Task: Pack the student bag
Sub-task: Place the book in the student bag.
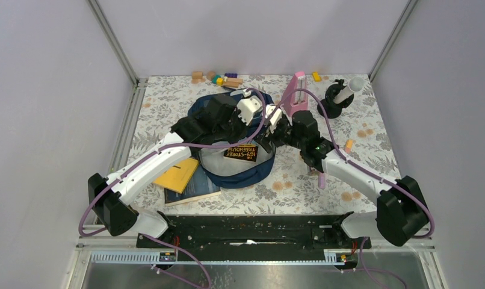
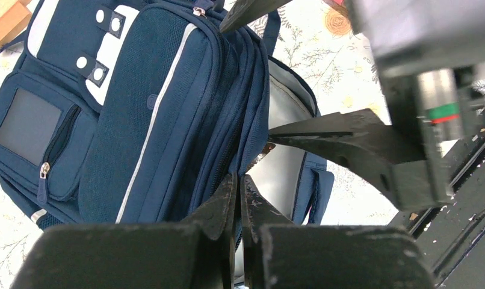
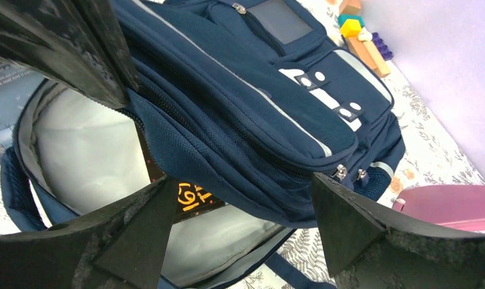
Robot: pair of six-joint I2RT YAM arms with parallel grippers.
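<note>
Left hand: fingers pressed together, nipping the zipper rim of the student bag at its main opening.
Right hand: spread wide and holding nothing. In its wrist view the fingers stand on either side of the bag's raised front section. Contact with the fabric cannot be told.
Student bag: navy with thin white stripes, lying mid-surface beneath both hands. The main compartment gapes, the grey lining is exposed, and the front section is held up off the lining.
Treehouse book: black cover with yellow lettering, sitting inside the bag's opening against the lining, toward the bag's near side.
Yellow book: lies flat on a darker book, and both touch the bag's near-left edge.
Pink case: stands just beyond the bag's far-right side.
Blocks: a cluster of wooden and coloured pieces beyond the bag's far edge.
Black stand: right of the pink case and well apart from the bag, carrying a pale round-headed item that is too small to name.
Surface: floral print, with the bag at its centre.
</note>
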